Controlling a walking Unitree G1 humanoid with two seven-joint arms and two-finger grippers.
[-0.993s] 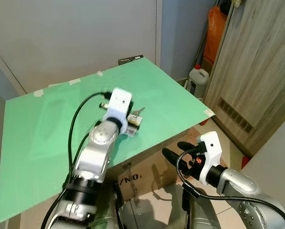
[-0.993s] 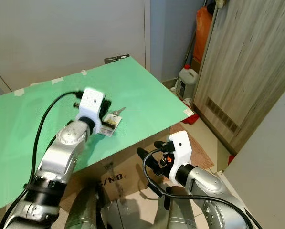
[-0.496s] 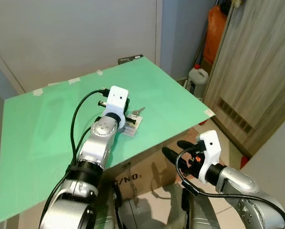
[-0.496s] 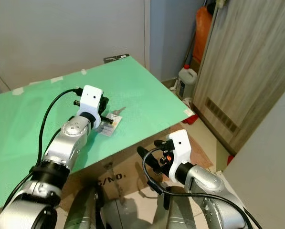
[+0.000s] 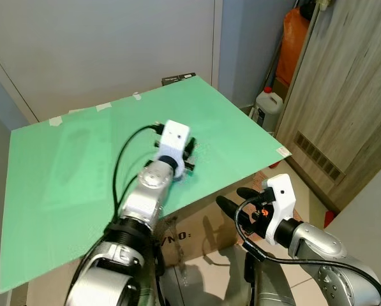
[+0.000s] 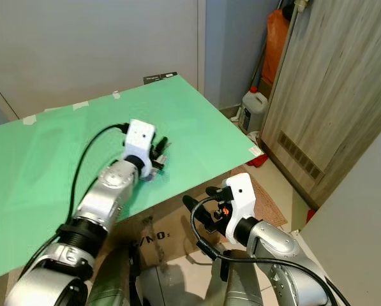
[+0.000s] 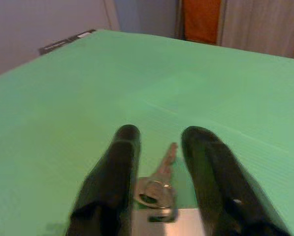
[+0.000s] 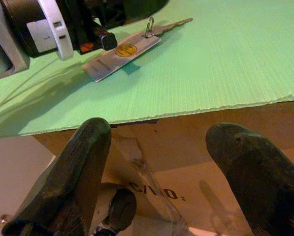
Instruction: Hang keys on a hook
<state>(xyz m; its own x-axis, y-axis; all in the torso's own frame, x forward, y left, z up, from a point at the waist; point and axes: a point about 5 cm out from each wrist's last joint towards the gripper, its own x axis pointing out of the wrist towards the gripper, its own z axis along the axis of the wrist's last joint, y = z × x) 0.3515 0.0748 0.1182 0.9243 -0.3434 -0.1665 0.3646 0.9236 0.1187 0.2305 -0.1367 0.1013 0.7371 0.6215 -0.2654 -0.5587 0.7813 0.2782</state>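
On green table [image 5: 62,166], left hand [image 7: 159,140] astride keys [image 7: 159,184], tag [image 8: 122,54] writing unreadable

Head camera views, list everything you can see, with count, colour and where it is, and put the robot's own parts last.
Table top: one, green, in front of the robot, strips of tape along its far edge.
Key: one, silver, on the table top, on a ring with the tag, between the left hand's fingers.
Tag: one, silvery with a yellow round mark, flat on the table top.
Cardboard box: one, brown with black print, under the table top's near edge.
Jug: one, white with a red cap, on the floor beyond the table.
Bag: one, orange, in the corner.
Wooden cabinet: one, brown, right side.
Left hand: one, black fingers, open, low over the key.
Right hand: one, black fingers, open, below the table edge.
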